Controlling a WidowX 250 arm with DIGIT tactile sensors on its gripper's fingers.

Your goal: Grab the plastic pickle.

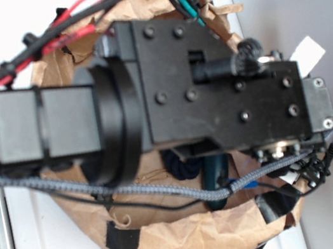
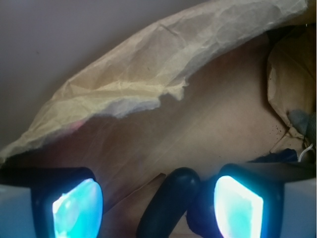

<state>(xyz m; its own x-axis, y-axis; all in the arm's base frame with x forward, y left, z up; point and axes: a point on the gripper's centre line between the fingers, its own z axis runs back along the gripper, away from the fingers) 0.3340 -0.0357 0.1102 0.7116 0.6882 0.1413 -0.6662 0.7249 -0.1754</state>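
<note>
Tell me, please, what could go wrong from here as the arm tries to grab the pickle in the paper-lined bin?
1. The plastic pickle lies between the open jaws but nearer the right pad; its glossy, rounded body might squirt out as they shut.
2. The dark rope lies right beside it and could get pinched along with it.
3. The crumpled paper lining rises close ahead and might snag the gripper.
</note>
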